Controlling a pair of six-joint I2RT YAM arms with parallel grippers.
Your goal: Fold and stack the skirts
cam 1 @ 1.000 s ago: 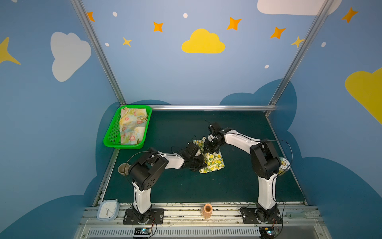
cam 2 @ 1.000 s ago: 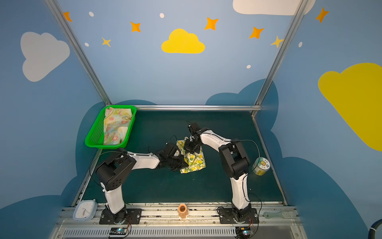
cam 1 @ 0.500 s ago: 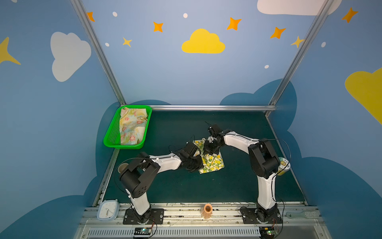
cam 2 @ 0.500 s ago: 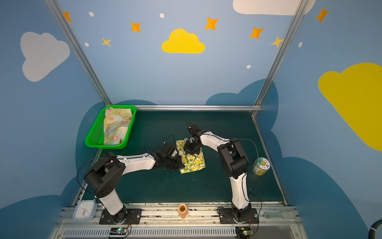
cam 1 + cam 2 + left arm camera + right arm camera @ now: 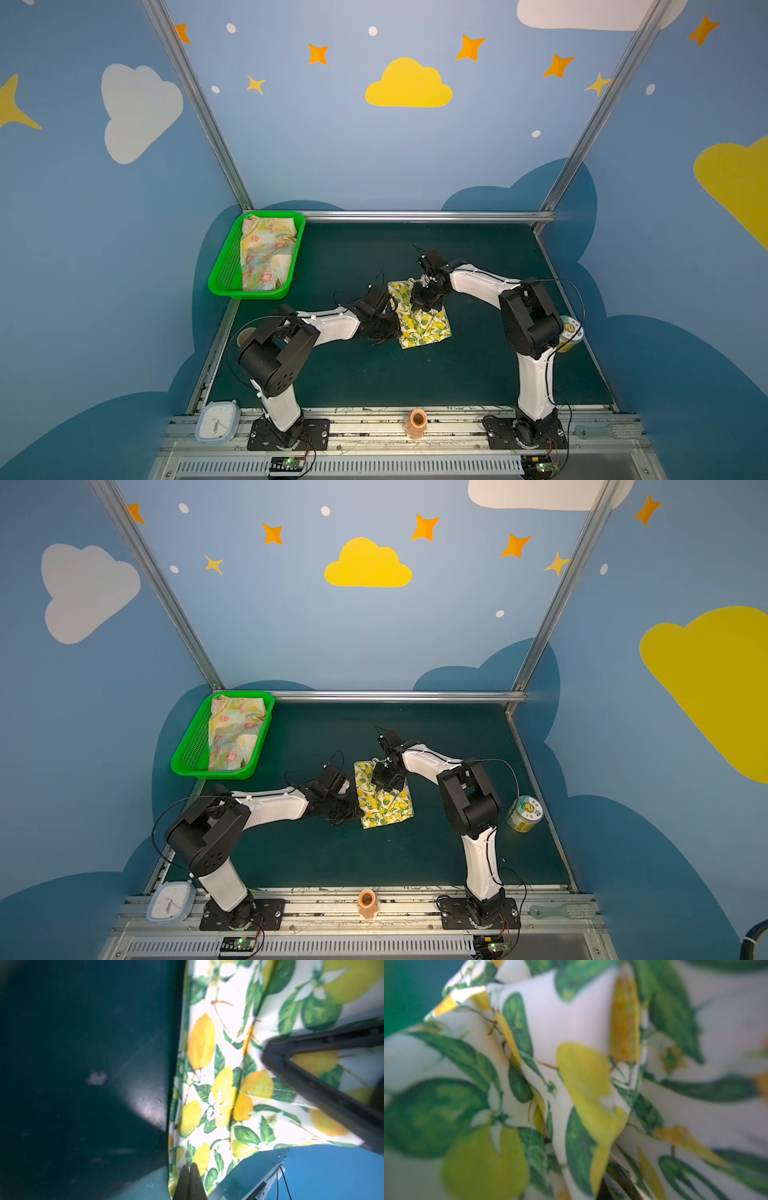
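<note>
**Top views.** Lemon skirt lies mid-mat as a rough folded rectangle, with both arms at it. Left gripper is at its left edge. Right gripper is over its far part. The claws can't be read from up here. Flower skirt lies loose in the basket in the far left corner, well apart from both arms and not yet folded.

**Left wrist.** Fingertips are pressed together on nothing, and the lemon hem lies just beyond them. The cloth lies flat on the mat beneath them. Across the panel, the right gripper's dark finger bears down on the cloth.

**Right wrist.** Blurred lemon cloth fills the view, gathered in pleats that run toward the lens. The fingers are hidden. I judge the claw clamped tight on a bunch of that cloth.

**Risks.**
- The left claw is shut on nothing and is drawing away from the hem. A sideways tug from either arm could slip the thin cloth free and let the fold fall open.
- The right claw seems to hold several layers at once. A lift would drag the lower layers along and wrinkle or undo the fold.
- The two arms work close together over a small piece, so uneven travel could skew the fold.
- If this skirt ends up skewed, the flower skirt will not stack flat on it.
</note>
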